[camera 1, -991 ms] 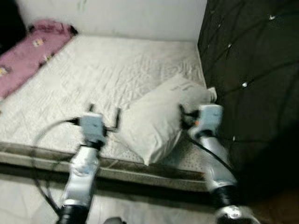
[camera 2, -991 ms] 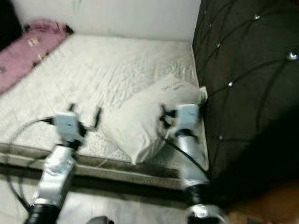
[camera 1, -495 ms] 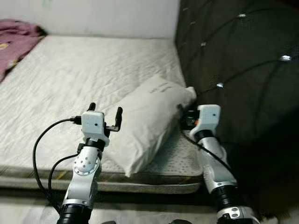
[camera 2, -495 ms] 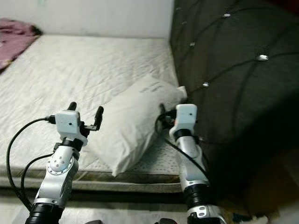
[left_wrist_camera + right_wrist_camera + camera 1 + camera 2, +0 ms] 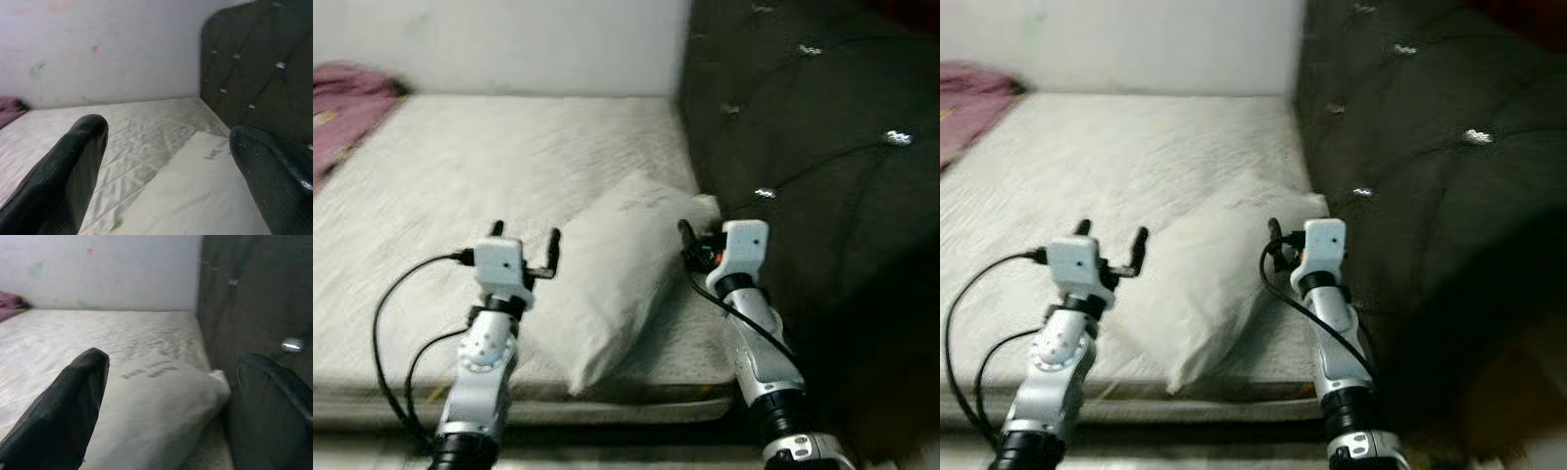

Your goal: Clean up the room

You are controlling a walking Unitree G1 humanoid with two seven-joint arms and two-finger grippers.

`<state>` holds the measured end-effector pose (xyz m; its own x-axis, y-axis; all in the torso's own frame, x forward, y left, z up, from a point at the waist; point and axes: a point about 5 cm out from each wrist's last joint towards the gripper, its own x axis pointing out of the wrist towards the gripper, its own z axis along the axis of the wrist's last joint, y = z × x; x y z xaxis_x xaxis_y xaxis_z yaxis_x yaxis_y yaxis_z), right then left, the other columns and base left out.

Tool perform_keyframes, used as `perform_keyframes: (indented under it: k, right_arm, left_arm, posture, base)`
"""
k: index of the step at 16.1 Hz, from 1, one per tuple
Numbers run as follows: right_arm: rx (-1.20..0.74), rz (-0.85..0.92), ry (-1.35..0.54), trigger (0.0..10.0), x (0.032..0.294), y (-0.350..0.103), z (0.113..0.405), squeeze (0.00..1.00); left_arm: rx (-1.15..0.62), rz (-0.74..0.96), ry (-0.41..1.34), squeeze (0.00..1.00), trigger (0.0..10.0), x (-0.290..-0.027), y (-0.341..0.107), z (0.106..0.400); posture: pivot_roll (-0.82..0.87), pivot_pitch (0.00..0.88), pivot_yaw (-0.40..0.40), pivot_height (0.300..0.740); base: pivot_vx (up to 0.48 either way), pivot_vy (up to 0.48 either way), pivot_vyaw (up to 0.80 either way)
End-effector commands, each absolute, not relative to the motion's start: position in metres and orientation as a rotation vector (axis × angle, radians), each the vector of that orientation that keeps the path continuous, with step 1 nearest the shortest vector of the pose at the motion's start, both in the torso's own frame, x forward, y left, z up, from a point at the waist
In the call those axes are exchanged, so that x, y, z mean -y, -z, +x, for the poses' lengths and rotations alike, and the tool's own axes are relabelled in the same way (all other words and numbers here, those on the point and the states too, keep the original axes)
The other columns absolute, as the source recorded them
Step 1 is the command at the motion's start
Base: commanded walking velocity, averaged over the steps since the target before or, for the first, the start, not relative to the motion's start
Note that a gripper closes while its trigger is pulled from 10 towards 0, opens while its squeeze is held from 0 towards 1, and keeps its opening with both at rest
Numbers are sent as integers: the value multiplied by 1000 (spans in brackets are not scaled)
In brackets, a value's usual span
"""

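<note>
White pillow [image 5: 617, 284] lies slantwise near the mattress's [image 5: 460, 176] front edge, its far corner by the dark tufted headboard [image 5: 803, 147]. We hold our 2 grippers raised on either side of it: left gripper [image 5: 524, 245] with fingers spread apart, right gripper [image 5: 166, 396] likewise spread, neither touching. Farther back, a pink blanket [image 5: 342, 108] lies against the wall [image 5: 509, 44].

One pillow [image 5: 617, 274], one mattress [image 5: 460, 176], one pink blanket [image 5: 342, 108], one headboard [image 5: 803, 147].
</note>
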<state>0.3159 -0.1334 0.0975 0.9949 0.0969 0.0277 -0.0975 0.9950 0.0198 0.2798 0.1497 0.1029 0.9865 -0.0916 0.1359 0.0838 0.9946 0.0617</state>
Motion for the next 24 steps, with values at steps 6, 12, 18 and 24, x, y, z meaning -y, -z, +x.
perform_keyframes:
  k: [6,12,18,24]
  right_arm:
    - [19,18,-87,10000,138,-98,318,0]
    - [19,16,-91,10000,138,-98,317,0]
    - [20,20,-97,10000,137,-98,318,0]
    - [28,20,-84,10000,139,-100,318,0]
  left_arm:
    - [129,45,109,0,10000,-145,-102,281]
    - [126,44,112,0,10000,-144,-101,281]
    - [118,56,69,0,10000,-148,-101,282]
    - [126,70,-33,0,10000,-160,-103,281]
  posture:
    - [-83,0,11,740]
    - [-83,0,12,740]
    - [-82,0,9,740]
    - [-81,0,13,740]
  base:
    - [0,75,-148]
    - [0,460,-252]
    - [0,80,0]
    - [0,0,0]
